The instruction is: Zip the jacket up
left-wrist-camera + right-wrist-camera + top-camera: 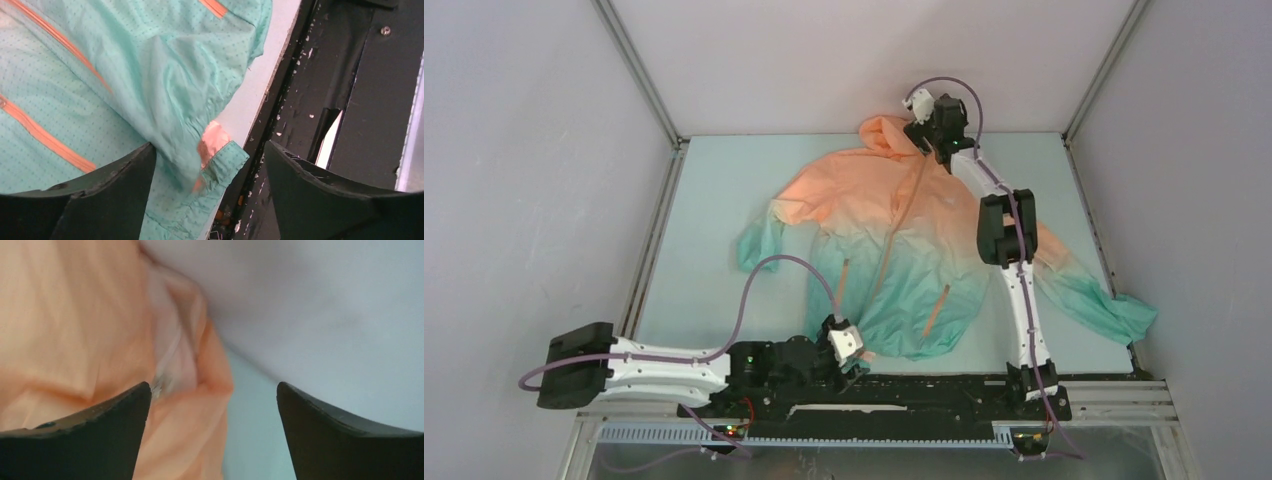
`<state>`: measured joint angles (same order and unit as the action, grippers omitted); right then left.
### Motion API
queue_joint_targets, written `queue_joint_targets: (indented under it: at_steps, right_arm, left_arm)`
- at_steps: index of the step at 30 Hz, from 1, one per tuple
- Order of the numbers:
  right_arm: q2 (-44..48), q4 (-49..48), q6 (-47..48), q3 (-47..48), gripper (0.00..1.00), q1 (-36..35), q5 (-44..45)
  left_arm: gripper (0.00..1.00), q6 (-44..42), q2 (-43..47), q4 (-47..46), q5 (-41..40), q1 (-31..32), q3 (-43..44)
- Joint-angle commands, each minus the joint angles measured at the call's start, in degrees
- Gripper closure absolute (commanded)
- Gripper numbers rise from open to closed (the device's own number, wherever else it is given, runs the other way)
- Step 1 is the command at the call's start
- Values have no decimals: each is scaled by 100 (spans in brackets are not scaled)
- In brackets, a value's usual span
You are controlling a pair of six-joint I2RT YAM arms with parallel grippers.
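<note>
The jacket point(874, 250) lies spread flat on the pale table, with its peach hood at the far end and its teal hem near. Its orange front zipper point(902, 225) runs from collar to hem. My left gripper point(856, 368) is open at the hem's near edge. In the left wrist view point(209, 147) the teal hem corner point(227, 160) with an orange zipper end lies between the jaws, ungripped. My right gripper point(921, 138) is open over the collar. In the right wrist view point(214, 385) peach fabric point(75, 340) and a blurred silvery zipper pull point(161, 382) lie by the left finger.
The black base rail point(904, 395) runs along the table's near edge, close to the hem. It also shows in the left wrist view point(350, 100). The right arm point(1009, 240) stretches over the jacket's right side. Grey walls and metal frame posts point(639, 70) enclose the table.
</note>
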<state>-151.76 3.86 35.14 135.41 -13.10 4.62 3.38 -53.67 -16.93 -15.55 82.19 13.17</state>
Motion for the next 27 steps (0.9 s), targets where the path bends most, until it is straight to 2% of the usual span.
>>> queue_joint_targets:
  at_steps: [1, 4, 7, 9, 12, 15, 19, 23, 27]
  right_arm:
    - [1955, 168, -1362, -1511, 1, -142, 66]
    - [3146, 942, -2483, -2487, 0, -202, -200]
    - [4337, 2106, -3791, -3185, 0, -243, -169]
    - [5275, 2814, -4485, -3721, 1, -243, -415]
    - [6989, 3418, -4775, -4809, 0, -417, -724]
    - [8504, 3792, -5014, -5411, 1, -688, -744]
    - [10357, 4053, -5098, -5471, 0, -935, -864]
    - [11810, 3906, -4960, -5261, 0, -1027, -783]
    - [12315, 4127, -4835, -4643, 0, -935, -596]
  left_arm:
    - [15, 493, 559, 462, 679, -383, 475]
    - [10, 697, 939, 830, 1098, -513, 746]
    - [4, 1125, 1254, 1252, 1874, -647, 1043]
    - [4, 1428, 1629, 1439, 1879, -652, 1157]
    - [4, 1730, 2124, 2155, 1094, -704, 1658]
    - [4, 1672, 2211, 2884, 283, -877, 2631]
    - [1, 1617, 1811, 3634, -1241, -1013, 4192]
    - [1, 744, 1422, 3760, -1768, -1030, 5600]
    - [2, -58, 1146, 3807, -2066, -1030, 6843]
